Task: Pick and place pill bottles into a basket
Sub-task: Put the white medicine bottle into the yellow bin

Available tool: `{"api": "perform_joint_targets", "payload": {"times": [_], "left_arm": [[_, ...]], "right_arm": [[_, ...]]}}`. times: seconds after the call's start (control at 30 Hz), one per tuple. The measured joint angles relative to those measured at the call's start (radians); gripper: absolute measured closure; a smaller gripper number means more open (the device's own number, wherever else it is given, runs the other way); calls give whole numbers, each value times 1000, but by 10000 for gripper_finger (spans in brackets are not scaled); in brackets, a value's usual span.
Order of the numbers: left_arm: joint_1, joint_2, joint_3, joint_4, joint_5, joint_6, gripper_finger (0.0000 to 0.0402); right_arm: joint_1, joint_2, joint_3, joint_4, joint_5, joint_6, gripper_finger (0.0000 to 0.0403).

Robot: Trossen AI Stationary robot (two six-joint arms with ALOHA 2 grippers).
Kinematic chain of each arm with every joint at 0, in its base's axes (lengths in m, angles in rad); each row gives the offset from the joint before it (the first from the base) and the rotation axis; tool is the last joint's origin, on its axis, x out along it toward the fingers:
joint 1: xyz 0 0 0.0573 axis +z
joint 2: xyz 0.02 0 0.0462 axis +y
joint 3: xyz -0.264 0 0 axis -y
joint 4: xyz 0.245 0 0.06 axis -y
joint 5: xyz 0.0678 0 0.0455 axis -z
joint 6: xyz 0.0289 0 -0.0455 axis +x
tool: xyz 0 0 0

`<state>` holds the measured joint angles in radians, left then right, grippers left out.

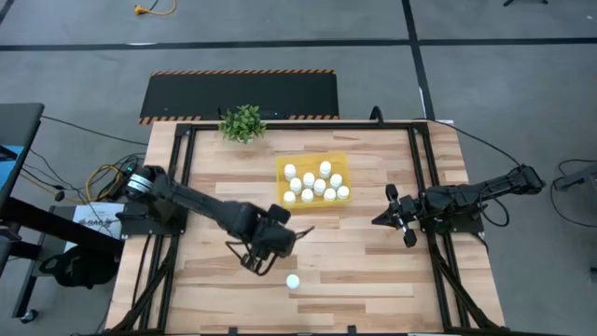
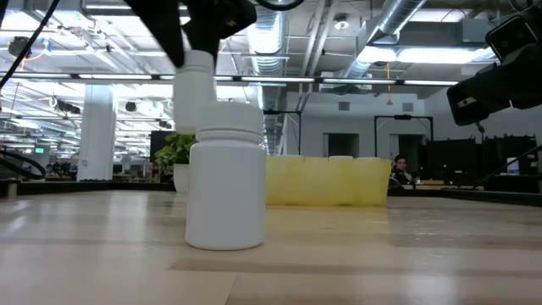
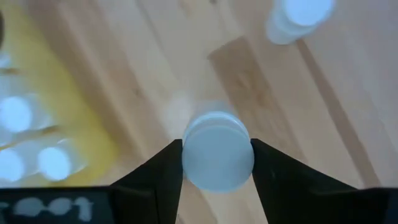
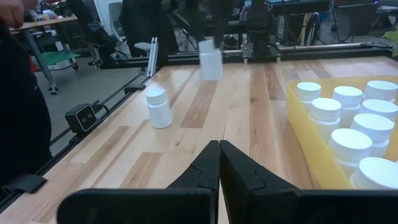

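Observation:
My left gripper (image 1: 261, 259) hangs over the table's near middle, shut on a white pill bottle (image 2: 193, 85) that is off the wood. One more pill bottle (image 1: 293, 281) stands upright on its base near the table's front edge, just right of that gripper. The yellow basket (image 1: 282, 168) sits on the table past the middle, with several white pill bottles (image 1: 313, 183) standing in it. My right gripper (image 4: 219, 163) is shut on nothing, low over the table's right side. My left gripper pinches the pill bottle's top end (image 3: 217, 152) between its two fingers (image 3: 163, 177), one on each side of the round cap. The fingers come from above, pointing steeply down. The bottle hangs below them, roughly upright and clear of the table.
A small green potted plant (image 1: 242, 122) stands at the far edge, left of the basket. Dark frame rails (image 1: 183, 177) run along the table's left and right sides. Bare wood (image 1: 354, 261) lies between the basket and the front edge.

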<state>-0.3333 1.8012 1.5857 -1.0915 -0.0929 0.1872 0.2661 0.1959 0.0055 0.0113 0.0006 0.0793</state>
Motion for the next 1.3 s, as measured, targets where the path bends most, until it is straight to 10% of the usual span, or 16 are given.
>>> {"api": "perform_joint_targets", "payload": {"times": [0.7, 1.3], "left_arm": [[513, 62, 307, 3, 42, 222, 241], [691, 263, 403, -16, 90, 338, 241]], "right_arm": [[0, 0, 0, 0, 0, 0, 401], [0, 0, 0, 0, 0, 0, 401]]}}
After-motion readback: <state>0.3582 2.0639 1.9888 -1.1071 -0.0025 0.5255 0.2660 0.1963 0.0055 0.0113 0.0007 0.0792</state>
